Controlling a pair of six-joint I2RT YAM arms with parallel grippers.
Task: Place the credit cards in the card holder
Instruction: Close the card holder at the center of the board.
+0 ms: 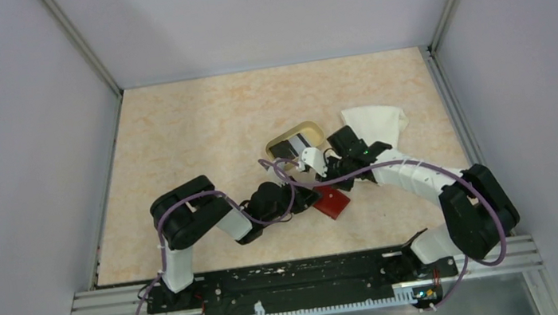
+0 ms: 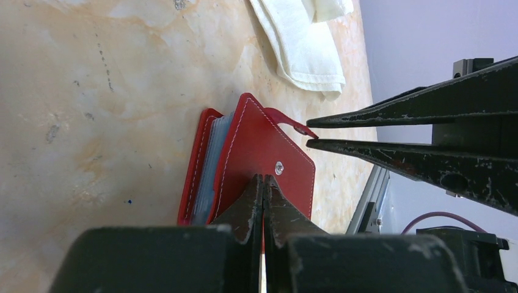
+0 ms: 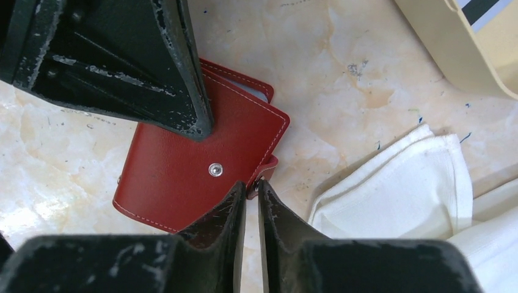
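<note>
1 red card holder [image 1: 333, 201] on surface [image 1: 201, 135], centre. left end effector [image 2: 264, 183] closed, tips on its cover; right end effector [image 3: 251, 189] pinching its strap tab [image 3: 267, 168]. 1 tray [image 3: 446, 43], 1 cloth [image 1: 374, 123] just beyond.

Top cam sat high behind the arms [image 1: 195, 220], looking down and forward over the whole counter [image 1: 201, 135]; card holder [image 1: 332, 201] small, near mid-frame. Left wrist cam sat close in, looking along the left hand [image 2: 264, 178] at the card holder, frame rolled sideways. Right wrist cam was equally close, looking down past the right hand [image 3: 251, 183] from the holder's opposite side. All three shared the card holder; both wrist views also caught the white cloth [image 2: 299, 43] beyond it and each other's hand.
</note>
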